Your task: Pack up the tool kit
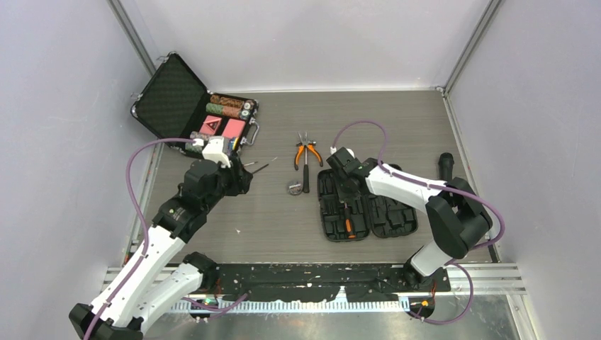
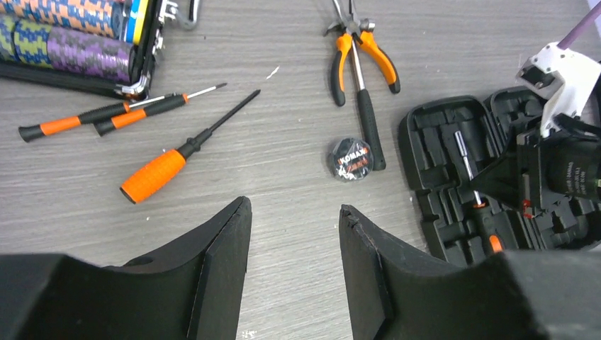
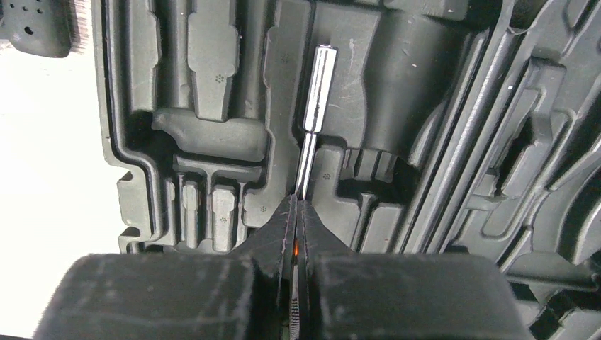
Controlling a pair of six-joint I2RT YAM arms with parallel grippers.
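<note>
We see the tool case (image 1: pixel 365 205) lying open on the surface (image 1: pixel 283 219), in front of the right arm. Our right hand (image 3: pixel 296 209) is clenched on the thin metal shaft of a screwdriver (image 3: pixel 317 88) that lies in one of the case's slots. Our left hand (image 2: pixel 294 212) hovers released and empty over the surface, near a big orange screwdriver (image 2: pixel 152 175) and the pliers (image 2: pixel 361 53)

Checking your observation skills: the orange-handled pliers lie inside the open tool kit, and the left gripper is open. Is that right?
Not quite. The pliers lie on the table, outside the open tool kit, as the left wrist view shows. The left gripper is open.
</note>
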